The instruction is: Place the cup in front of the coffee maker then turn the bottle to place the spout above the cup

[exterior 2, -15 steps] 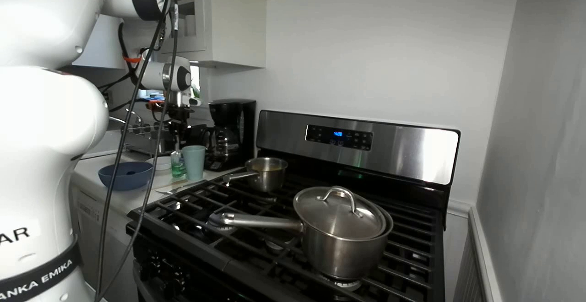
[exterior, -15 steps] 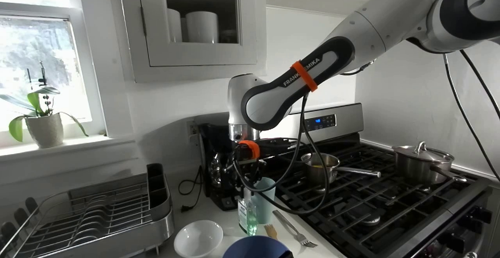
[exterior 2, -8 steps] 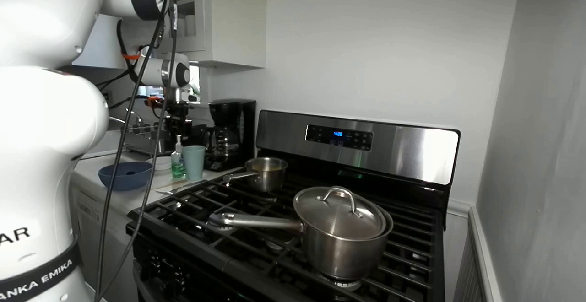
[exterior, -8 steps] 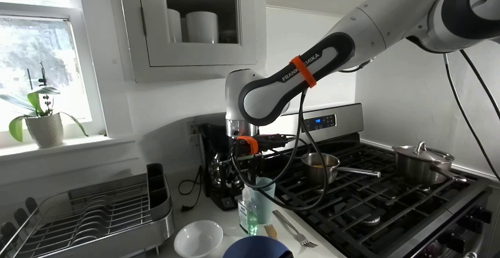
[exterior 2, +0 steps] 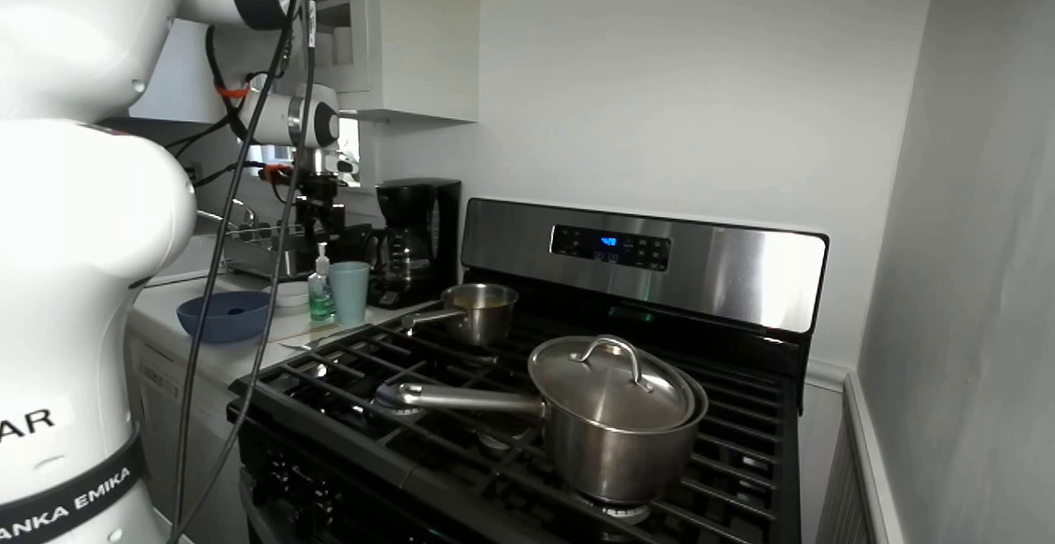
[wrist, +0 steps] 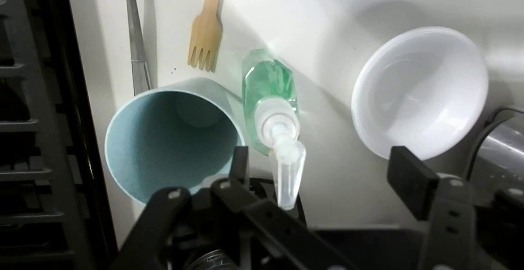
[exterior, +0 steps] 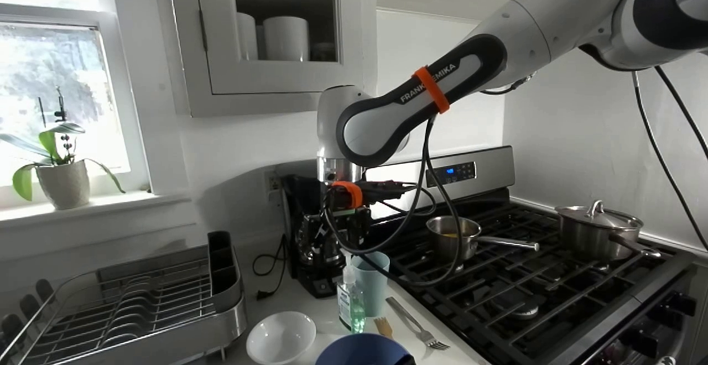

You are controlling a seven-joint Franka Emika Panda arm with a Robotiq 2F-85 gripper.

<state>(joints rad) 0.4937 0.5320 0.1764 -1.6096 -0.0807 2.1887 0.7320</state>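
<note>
Raised above where it was a second ago, the Robotiq gripper [wrist: 325, 176] hangs over the green pump bottle [wrist: 272, 110], fingers spread wide and holding nothing. Beside the bottle, the pale blue tumbler [wrist: 174, 139] stands upright near the drip coffee maker [exterior 2: 416, 243]; the spout [wrist: 289, 180] points past the tumbler's mouth, so the turn looks undone. An off-line descent could clip its rim with one finger, tipping it toward the gas range [wrist: 24, 127], whose edge runs close. More counter [wrist: 323, 147] lies toward the white bowl [wrist: 421, 94].
</note>
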